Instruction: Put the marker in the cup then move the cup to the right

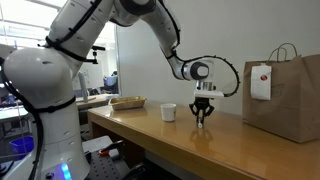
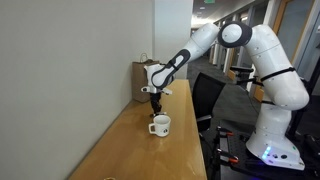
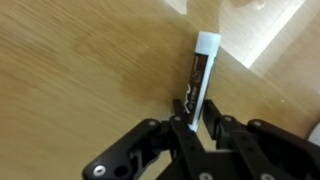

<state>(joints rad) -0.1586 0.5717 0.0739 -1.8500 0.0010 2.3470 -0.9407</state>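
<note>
The black two-fingered gripper point(image 3: 200, 126) stands narrow, its jaws pinched on the near end of the stubby grey marker with a dark band and white cap point(image 3: 201, 72). The marker's long axis runs straight out from the claw, cap end farthest. Whether it is on the wood or just above it, I cannot tell. The small white cup point(image 1: 168, 112) stands just beside the claw, not touching it, so I judge the marker must be lifted and carried sideways over the cup's rim. The cup stands on a long pale wooden tabletop point(image 1: 215, 148). Beyond the cup lies a shallow tan tray point(image 1: 128, 102). On the cup's other side, past the claw, stands a brown paper bag point(image 1: 285, 90).
</note>
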